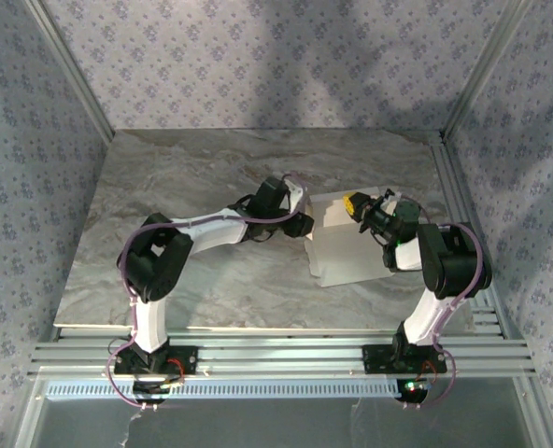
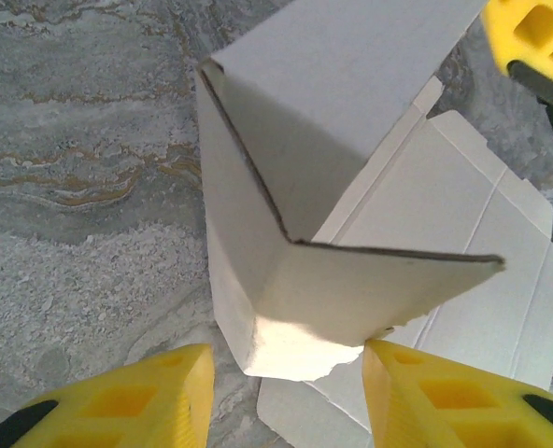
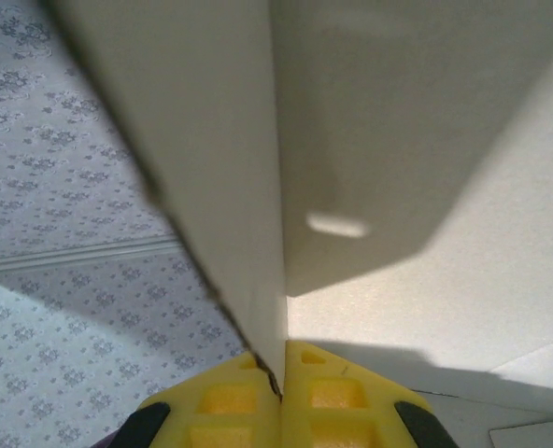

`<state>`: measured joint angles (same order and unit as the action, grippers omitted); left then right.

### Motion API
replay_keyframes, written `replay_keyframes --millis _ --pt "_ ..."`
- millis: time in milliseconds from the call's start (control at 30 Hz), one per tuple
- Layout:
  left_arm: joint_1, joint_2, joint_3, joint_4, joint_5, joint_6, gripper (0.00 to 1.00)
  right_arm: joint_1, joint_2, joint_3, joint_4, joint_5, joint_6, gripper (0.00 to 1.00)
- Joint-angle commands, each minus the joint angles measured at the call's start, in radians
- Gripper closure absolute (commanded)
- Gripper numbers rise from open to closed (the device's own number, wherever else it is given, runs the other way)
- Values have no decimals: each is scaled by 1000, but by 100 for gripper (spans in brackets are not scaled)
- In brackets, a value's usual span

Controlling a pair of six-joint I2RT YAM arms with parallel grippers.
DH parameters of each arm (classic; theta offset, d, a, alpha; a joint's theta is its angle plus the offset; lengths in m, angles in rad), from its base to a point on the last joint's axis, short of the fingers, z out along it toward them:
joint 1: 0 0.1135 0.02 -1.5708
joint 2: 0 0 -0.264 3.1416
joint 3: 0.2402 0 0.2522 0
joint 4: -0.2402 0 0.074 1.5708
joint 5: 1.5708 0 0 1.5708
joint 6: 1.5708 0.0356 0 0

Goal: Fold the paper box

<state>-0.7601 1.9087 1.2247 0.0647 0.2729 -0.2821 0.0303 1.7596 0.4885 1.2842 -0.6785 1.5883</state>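
The paper box (image 1: 337,261) is a white cardboard blank lying right of the table's centre, with some panels raised. My right gripper (image 1: 356,207) is at its far edge. In the right wrist view it (image 3: 281,387) is shut on the thin edge of an upright panel of the paper box (image 3: 398,140). My left gripper (image 1: 306,226) is at the box's left side. In the left wrist view it (image 2: 290,397) is open, and its yellow fingers (image 2: 164,401) straddle a folded corner of the box (image 2: 351,112). The right-hand finger touches the panel's torn lower edge; the left-hand one stands apart.
The marble-patterned table (image 1: 211,168) has open surface to the left and at the back. Patterned walls enclose three sides. An aluminium rail frame (image 1: 276,355) runs along the near edge, and another rail (image 1: 454,187) along the right side.
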Motion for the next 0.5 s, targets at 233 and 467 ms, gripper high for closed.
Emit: replay_keyframes --millis 233,467 --pt "-13 48 5 79 -46 11 57 -6 11 -2 -10 -24 7 100" --pt "-31 49 -6 131 -67 0 56 -1 7 4 -9 -20 13 100"
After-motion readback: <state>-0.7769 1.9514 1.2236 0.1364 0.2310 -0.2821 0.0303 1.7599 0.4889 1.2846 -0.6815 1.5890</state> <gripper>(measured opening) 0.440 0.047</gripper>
